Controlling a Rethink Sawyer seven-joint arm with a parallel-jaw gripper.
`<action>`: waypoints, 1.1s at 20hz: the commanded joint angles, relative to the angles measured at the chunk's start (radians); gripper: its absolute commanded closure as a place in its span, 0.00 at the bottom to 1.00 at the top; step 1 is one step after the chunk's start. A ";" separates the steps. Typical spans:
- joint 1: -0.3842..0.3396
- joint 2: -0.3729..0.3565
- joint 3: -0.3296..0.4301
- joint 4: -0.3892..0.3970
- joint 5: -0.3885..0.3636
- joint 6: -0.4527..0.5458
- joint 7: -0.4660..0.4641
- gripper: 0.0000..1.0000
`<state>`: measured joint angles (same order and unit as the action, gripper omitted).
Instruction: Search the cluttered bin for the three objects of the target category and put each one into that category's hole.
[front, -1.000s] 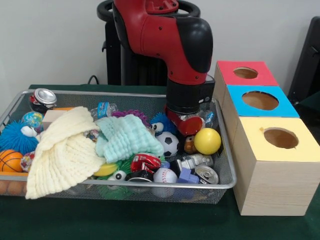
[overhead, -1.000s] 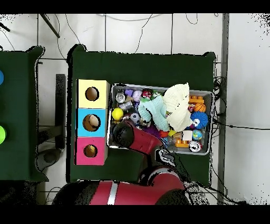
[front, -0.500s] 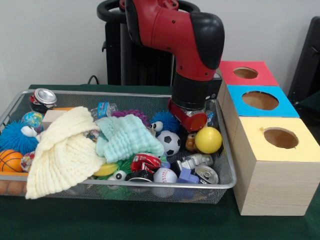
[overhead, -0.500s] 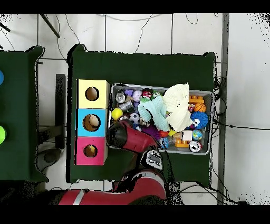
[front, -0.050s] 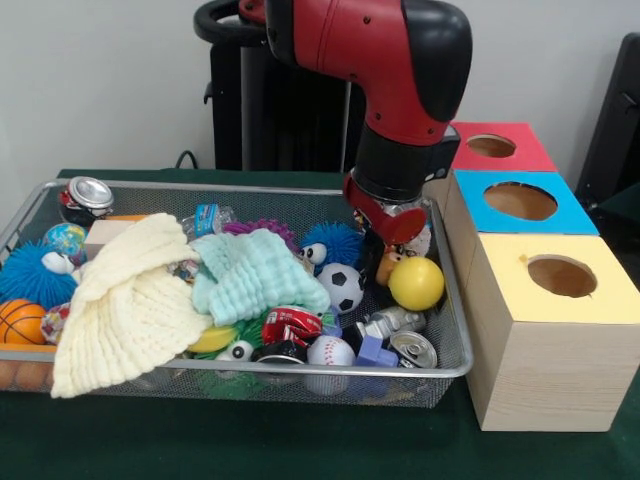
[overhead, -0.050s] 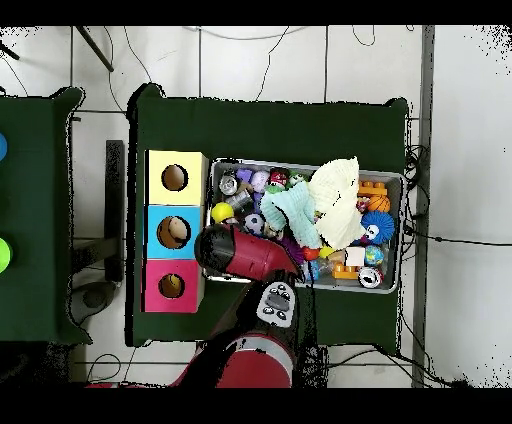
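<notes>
A lab test setup: green-clothed table (front, -0.050s: 300, 450), toy-filled wire bin (front, -0.050s: 440, 330), colour-coded hole boxes (front, -0.050s: 545, 330).

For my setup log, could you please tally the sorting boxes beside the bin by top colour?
Red-topped box: 1
Blue-topped box: 1
Yellow-topped box: 1
Total: 3

My tool (front, -0.050s: 392, 222) hangs over wire bin (front, -0.050s: 452, 330) w/ yellow ball (front, -0.050s: 416, 283) at its 5 o'clock, soccer ball (front, -0.050s: 342, 287) at 7.

Front camera faces the bin (front, -0.050s: 452, 362) closely; overhead looks straight down.
</notes>
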<state>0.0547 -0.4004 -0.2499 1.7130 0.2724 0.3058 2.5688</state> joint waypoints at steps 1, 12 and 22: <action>-0.007 -0.013 0.026 -0.108 0.029 0.107 0.103 1.00; -0.018 -0.024 0.022 -0.123 0.018 0.142 0.091 1.00; -0.017 -0.034 0.005 -0.138 0.004 0.178 0.085 1.00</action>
<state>0.0542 -0.4262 -0.2710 1.6330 0.2718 0.3798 2.5688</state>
